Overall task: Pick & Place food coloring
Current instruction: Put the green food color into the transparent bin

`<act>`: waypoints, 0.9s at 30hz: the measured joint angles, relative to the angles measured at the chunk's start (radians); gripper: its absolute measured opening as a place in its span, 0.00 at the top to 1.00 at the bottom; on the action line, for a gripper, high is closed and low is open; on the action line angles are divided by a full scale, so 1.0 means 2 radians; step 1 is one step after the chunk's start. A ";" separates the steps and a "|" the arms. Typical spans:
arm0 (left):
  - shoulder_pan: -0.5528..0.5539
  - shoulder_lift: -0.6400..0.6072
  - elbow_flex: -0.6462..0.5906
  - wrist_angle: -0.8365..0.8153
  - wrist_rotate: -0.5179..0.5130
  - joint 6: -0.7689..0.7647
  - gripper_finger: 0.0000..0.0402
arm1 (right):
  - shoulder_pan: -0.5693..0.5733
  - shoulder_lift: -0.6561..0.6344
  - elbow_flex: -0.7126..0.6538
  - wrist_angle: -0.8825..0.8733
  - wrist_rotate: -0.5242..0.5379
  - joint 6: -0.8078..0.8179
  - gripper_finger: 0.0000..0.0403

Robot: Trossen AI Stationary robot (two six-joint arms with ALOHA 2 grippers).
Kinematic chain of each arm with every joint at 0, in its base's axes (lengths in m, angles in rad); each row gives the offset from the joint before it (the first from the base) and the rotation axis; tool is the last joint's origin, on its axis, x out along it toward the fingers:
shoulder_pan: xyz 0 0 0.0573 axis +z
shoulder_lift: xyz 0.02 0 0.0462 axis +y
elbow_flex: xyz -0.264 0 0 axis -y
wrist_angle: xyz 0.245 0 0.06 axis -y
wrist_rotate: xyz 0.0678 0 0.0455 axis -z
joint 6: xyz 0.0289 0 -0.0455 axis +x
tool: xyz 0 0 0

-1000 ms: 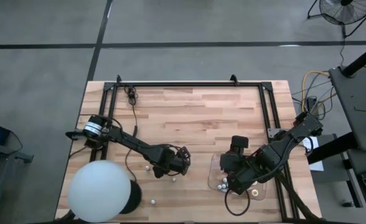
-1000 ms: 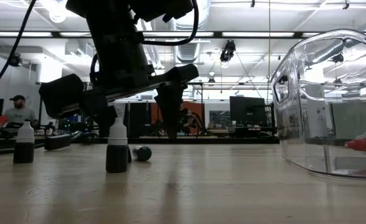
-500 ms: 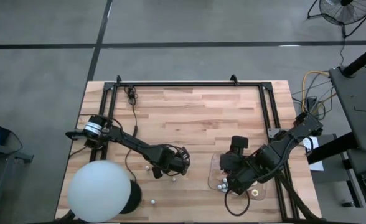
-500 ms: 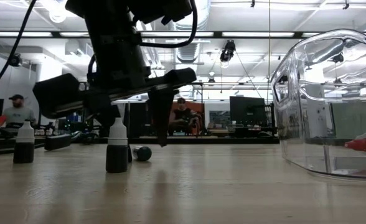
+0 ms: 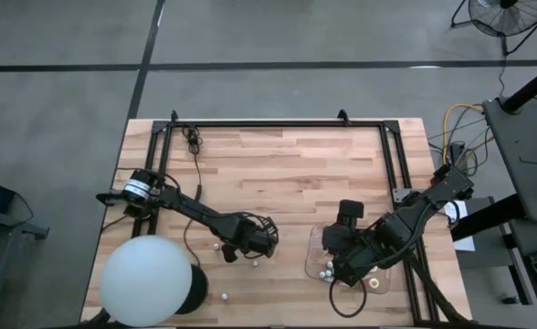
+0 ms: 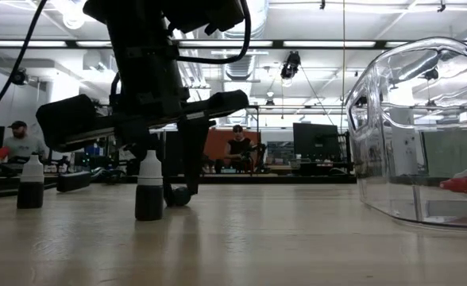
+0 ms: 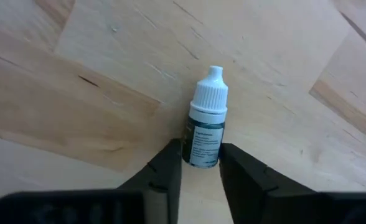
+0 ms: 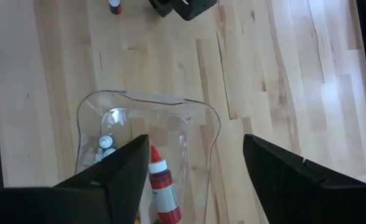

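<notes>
The left gripper's [image 7: 198,171] jaws are closed on a white-capped bottle [image 7: 205,123] on the surface; the right gripper [image 8: 192,165] hovers, jaws wide, over the tray [image 8: 198,115].

Both six-joint arms are matte black. The left arm [image 5: 188,212] is slim, with a silver-and-white band at its base joint. The right arm [image 5: 405,224] looks bulkier, blocky near its wrist. Each gripper's fingers [image 8: 290,169] are flat, dark, tapering wedges.
</notes>
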 joint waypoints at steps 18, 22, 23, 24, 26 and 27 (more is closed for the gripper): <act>0.003 -0.003 0.003 -0.006 -0.037 0.042 0.93 | 0.000 0.000 0.000 0.000 0.000 -0.003 0.38; 0.003 -0.012 0.006 -0.005 -0.050 0.099 0.93 | 0.000 -0.001 0.003 0.000 0.000 -0.007 0.38; 0.003 -0.016 0.006 -0.006 -0.054 0.118 0.93 | 0.000 -0.001 0.005 0.000 0.000 -0.010 0.38; 0.003 -0.018 0.006 -0.006 -0.057 0.138 0.93 | 0.000 -0.001 0.008 -0.001 0.000 -0.014 0.38; 0.003 -0.027 0.006 -0.006 -0.065 0.176 0.93 | 0.000 -0.001 0.018 -0.004 0.000 -0.017 0.38; 0.003 -0.032 0.006 -0.006 -0.071 0.198 0.94 | 0.000 -0.001 0.026 -0.007 0.000 -0.017 0.38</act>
